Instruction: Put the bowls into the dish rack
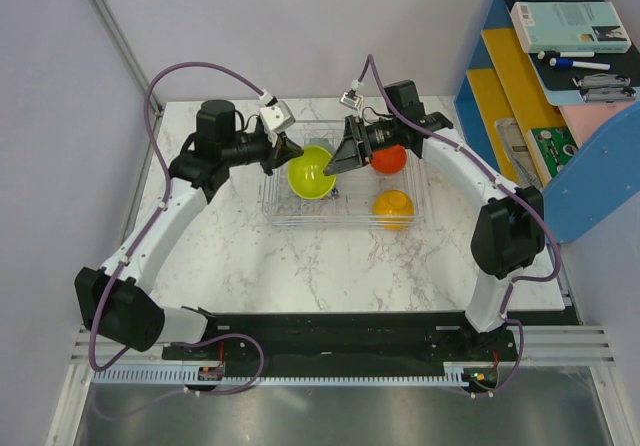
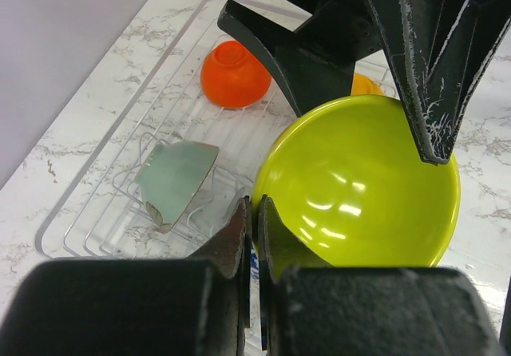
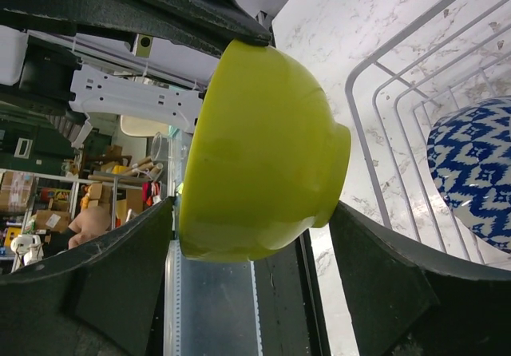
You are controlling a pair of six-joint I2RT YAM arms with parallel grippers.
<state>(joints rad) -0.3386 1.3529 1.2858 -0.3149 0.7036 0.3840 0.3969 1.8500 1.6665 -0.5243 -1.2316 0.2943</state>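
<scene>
White marble table (image 1: 300, 266) is carrying the clear dish rack (image 1: 300, 218), and the lime green bowl (image 1: 310, 174) is hanging tilted over the rack's left half, between the two arms. The left pincer (image 2: 254, 220) is pinching the bowl's rim with its jaws nearly together, while the right pincer (image 1: 335, 164) is spreading wide around the bowl from mouth to foot; I cannot tell whether it is pressing. The red-orange bowl (image 1: 388, 159), orange-yellow bowl (image 1: 393, 204), pale grey-green bowl (image 2: 176, 176) and zigzag bowl (image 3: 471, 164) are lying inside the rack.
</scene>
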